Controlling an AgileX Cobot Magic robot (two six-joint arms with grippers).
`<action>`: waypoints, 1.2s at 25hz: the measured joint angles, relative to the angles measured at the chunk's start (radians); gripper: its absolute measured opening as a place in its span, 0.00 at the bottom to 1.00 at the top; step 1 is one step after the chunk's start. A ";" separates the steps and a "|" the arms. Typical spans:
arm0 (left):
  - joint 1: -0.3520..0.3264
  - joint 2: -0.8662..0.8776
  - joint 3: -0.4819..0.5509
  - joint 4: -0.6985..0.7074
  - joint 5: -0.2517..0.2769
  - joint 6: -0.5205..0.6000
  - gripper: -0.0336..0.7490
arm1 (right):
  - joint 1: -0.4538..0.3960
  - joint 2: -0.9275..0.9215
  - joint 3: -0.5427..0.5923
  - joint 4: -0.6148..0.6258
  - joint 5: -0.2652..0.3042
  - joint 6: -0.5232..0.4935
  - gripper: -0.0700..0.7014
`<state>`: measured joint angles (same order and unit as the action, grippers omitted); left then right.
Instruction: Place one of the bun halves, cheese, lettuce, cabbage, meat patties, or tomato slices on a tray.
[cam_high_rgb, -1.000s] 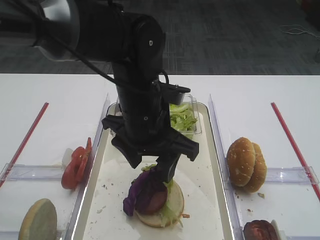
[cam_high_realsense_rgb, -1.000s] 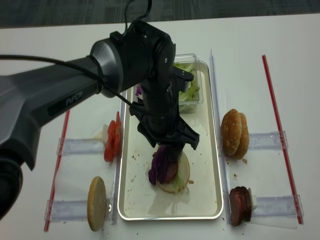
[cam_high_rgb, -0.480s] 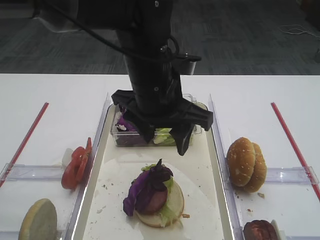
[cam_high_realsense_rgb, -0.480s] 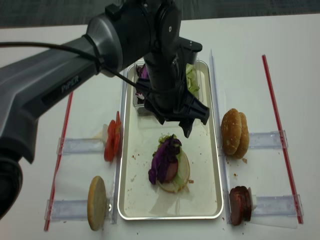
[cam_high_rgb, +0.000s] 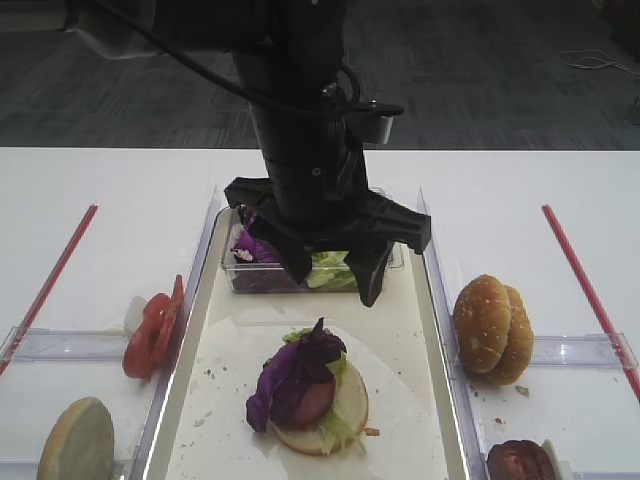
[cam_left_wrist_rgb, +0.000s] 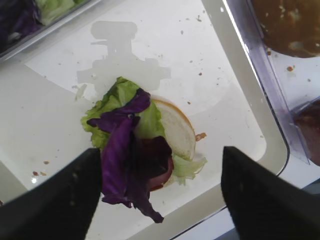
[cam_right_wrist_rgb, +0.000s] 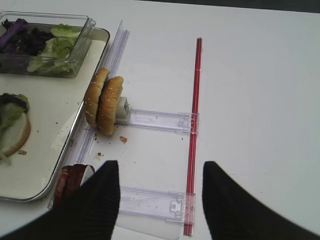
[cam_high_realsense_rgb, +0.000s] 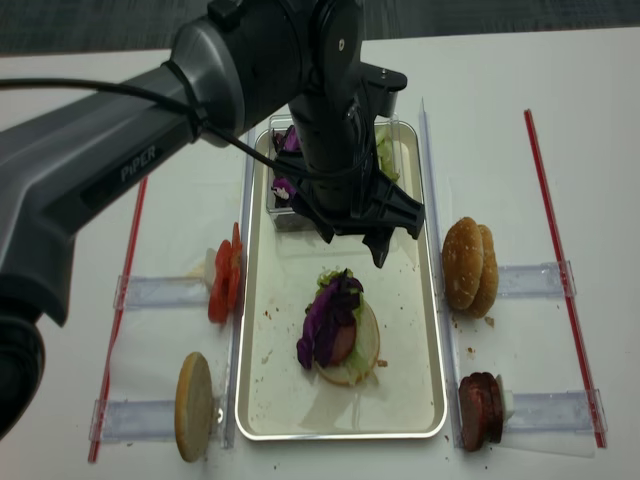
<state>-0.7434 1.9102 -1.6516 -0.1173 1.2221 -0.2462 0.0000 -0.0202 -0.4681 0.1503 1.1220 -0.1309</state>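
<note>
Purple cabbage (cam_high_rgb: 290, 372) released, left hand (cam_high_rgb: 330, 283) higher.

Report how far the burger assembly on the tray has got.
Done: the tray holds a bun half stacked with lettuce, a meat patty and cabbage on top. In hand: nothing; the left gripper hangs open and empty above the stack, and the right gripper is open off to the side. Left: tomato slices and the other bun halves sit outside the tray.

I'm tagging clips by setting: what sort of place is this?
Probably a lab benchtop staged for burger assembly: a white table, ingredients stood in clear plastic holders, and a metal tray holding a half-built burger.
</note>
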 joint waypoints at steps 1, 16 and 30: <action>0.000 0.000 0.000 -0.002 0.000 0.000 0.68 | 0.000 0.000 0.000 0.000 0.000 0.000 0.59; 0.088 -0.067 0.000 0.004 0.005 -0.006 0.68 | 0.000 0.000 0.000 0.000 0.000 0.004 0.59; 0.270 -0.101 0.000 0.056 0.009 -0.007 0.68 | 0.000 0.000 0.000 0.000 0.000 0.006 0.59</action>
<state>-0.4738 1.8090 -1.6516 -0.0609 1.2313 -0.2536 0.0000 -0.0202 -0.4681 0.1503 1.1220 -0.1253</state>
